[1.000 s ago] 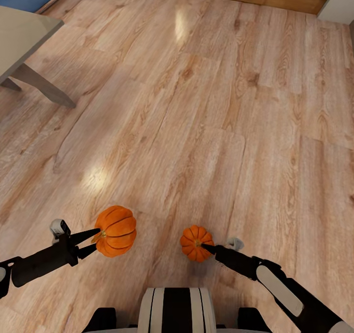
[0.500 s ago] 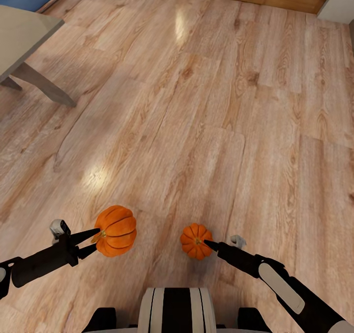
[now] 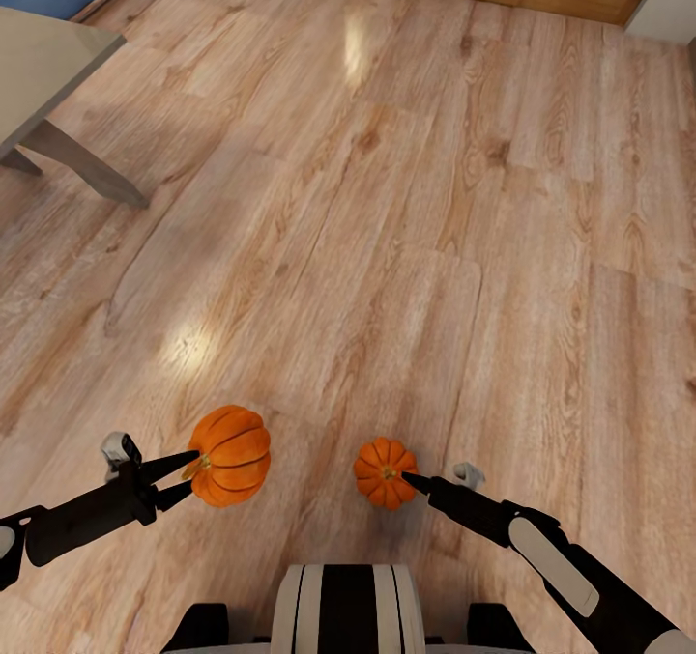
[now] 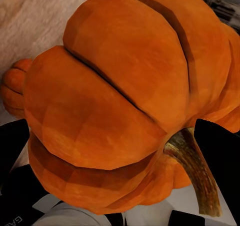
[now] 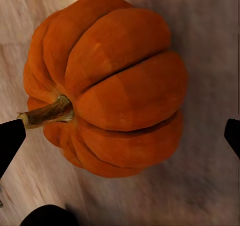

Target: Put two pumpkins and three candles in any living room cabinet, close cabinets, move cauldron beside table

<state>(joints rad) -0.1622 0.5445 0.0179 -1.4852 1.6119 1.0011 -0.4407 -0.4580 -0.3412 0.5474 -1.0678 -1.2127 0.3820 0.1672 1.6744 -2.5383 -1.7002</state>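
An orange pumpkin rides clamped by its stem in my left claw [image 3: 189, 472], and my right claw [image 3: 408, 481] is empty; next I need to grasp the smaller pumpkin.

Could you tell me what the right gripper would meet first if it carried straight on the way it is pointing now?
The smaller pumpkin directly ahead of the right gripper, apparently at its stem side, though contact is unclear.

1. Floor [image 3: 406, 210]: pale wood-grain planks, satin sheen with glare patches.
2. Pumpkins [image 3: 230, 454] [image 3: 384, 472]: matt orange rind, smooth ribbed lobes; stems rough, fibrous brown.
3. Fingers [image 3: 179, 462]: matt black, plastic-looking.
4. Desk [image 3: 43, 74]: smooth matt grey-beige.
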